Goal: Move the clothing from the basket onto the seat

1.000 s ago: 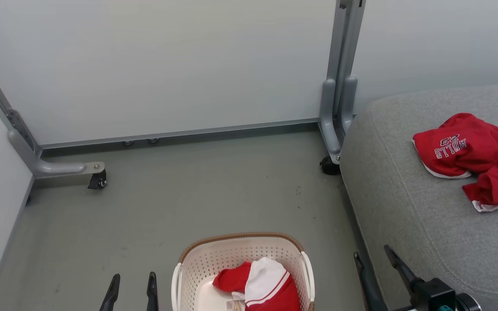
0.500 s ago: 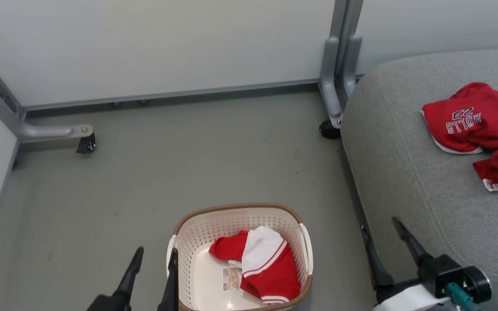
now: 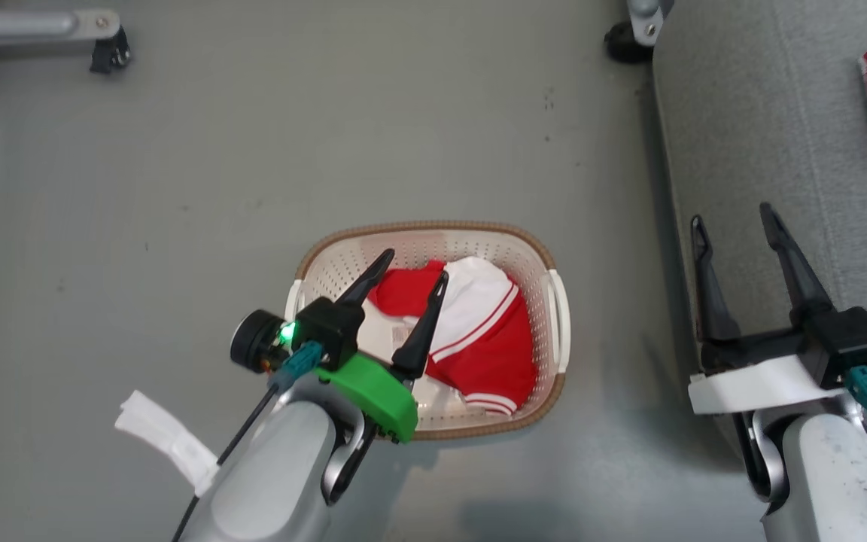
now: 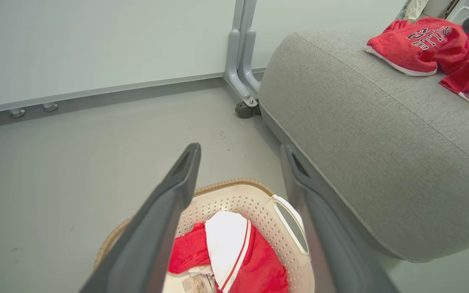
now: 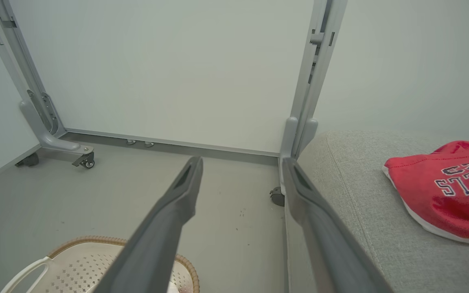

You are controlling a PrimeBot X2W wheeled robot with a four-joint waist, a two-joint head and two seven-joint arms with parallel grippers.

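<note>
The left claw point(image 3: 416, 267) hangs open above the garment point(image 3: 494, 339) in the basket point(image 3: 479, 228); the right claw point(image 3: 731, 216) is open by the seat point(image 3: 749, 135). A shallow pinch could drop it on the floor point(image 3: 177, 188).

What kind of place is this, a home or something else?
Probably a test room staged as a home: pale partition panels on wheeled grey frames, a bare grey floor, one grey seat and a laundry basket.
</note>
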